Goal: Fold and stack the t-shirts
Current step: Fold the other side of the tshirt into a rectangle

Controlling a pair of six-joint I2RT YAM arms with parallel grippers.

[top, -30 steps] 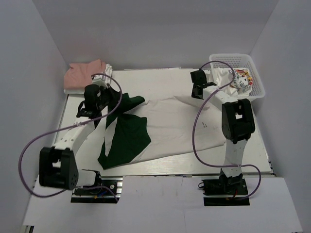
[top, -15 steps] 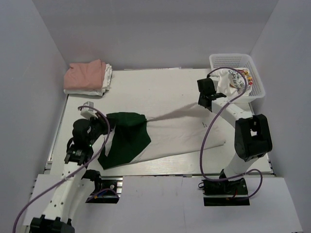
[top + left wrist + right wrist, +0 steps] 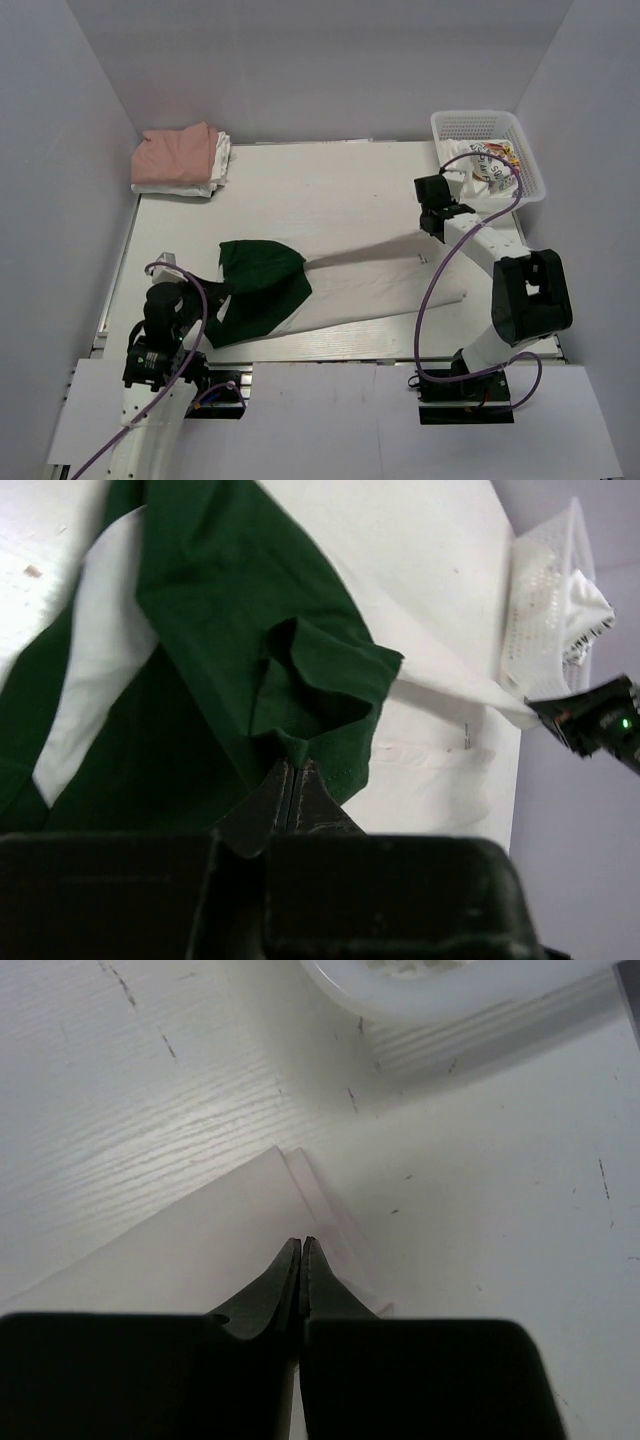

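Heads up, you're holding the green-sleeved shirt (image 3: 350, 285) by thin bits of cloth at both ends: your left gripper (image 3: 292, 772) is clamping fully shut on a bunched fold of the green sleeve (image 3: 230, 600), and your right gripper (image 3: 302, 1250) is squeezing shut on a white edge. The shirt's lying stretched across the worktop (image 3: 320, 180) between them, so a harder tug is probably risking a slip or a crooked fold. Your left arm is sitting tucked back by the near edge, your right is reaching out near the basket (image 3: 470, 122). The pink shirt (image 3: 178, 152) is sitting folded far-left

White green-sleeved t-shirt (image 3: 350, 290) pulled taut and partly lifted, salmon-pink t-shirt (image 3: 178, 157) folded atop plain white t-shirt (image 3: 222, 160)
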